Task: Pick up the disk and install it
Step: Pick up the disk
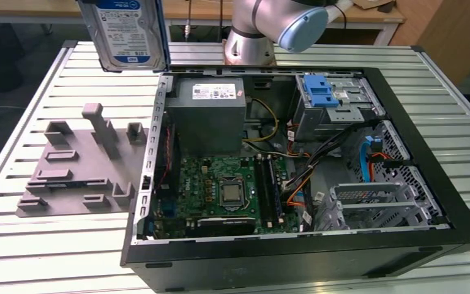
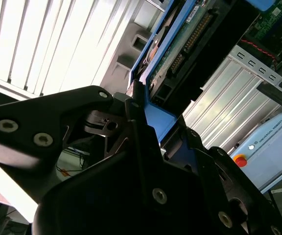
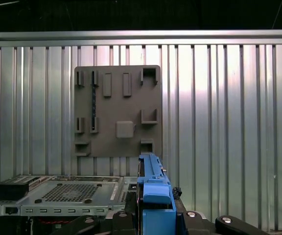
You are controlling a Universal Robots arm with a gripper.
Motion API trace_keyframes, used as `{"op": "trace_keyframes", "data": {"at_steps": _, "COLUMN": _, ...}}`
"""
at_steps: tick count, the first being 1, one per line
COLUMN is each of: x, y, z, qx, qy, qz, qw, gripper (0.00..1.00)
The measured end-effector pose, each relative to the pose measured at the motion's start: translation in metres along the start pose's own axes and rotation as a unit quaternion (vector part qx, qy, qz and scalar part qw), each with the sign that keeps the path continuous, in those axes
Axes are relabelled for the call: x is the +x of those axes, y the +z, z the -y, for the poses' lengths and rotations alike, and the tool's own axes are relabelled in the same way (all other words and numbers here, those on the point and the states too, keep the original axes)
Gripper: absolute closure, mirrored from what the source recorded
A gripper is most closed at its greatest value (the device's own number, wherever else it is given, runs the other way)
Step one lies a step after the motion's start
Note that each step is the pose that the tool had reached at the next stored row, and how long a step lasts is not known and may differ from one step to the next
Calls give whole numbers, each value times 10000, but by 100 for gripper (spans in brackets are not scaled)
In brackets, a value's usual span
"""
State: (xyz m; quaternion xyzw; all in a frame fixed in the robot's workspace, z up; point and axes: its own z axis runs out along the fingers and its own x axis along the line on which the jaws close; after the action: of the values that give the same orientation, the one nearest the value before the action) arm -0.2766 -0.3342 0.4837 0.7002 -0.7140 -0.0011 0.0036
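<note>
Fixture plate (image 1: 71, 177): grey, lying flat on the slatted table (image 1: 22, 245), at the exterior view's left.
Disk (image 1: 127, 33): lifted clear of the table, upright with its long axis vertical and its label facing the exterior camera. It is near the plate, just outside the case wall.
Gripper (image 2: 146, 110): I judge it clamped on the disk's blue bracket, fingers (image 2: 136, 98) pinching the edge.
Computer case (image 1: 300, 266): lying open on the table.
Drive cage (image 1: 333, 101): in the case's far corner, toward the exterior view's right of the disk. It is past the power-supply box (image 1: 206, 116) and well apart from the disk.
</note>
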Motion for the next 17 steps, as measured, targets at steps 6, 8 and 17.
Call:
{"op": "trace_keyframes", "data": {"at_steps": 6, "x": 0, "y": 0, "z": 21, "qx": 0, "qy": -1, "qz": 0, "qw": 10000, "gripper": 64}}
{"op": "trace_keyframes", "data": {"at_steps": 8, "x": -1, "y": 0, "z": 31, "qx": 0, "qy": 0, "qz": 0, "qw": 10000, "gripper": 64}}
{"op": "trace_keyframes", "data": {"at_steps": 17, "x": -1, "y": -1, "z": 89, "qx": 0, "qy": 0, "qz": 0, "qw": 10000, "gripper": 64}}
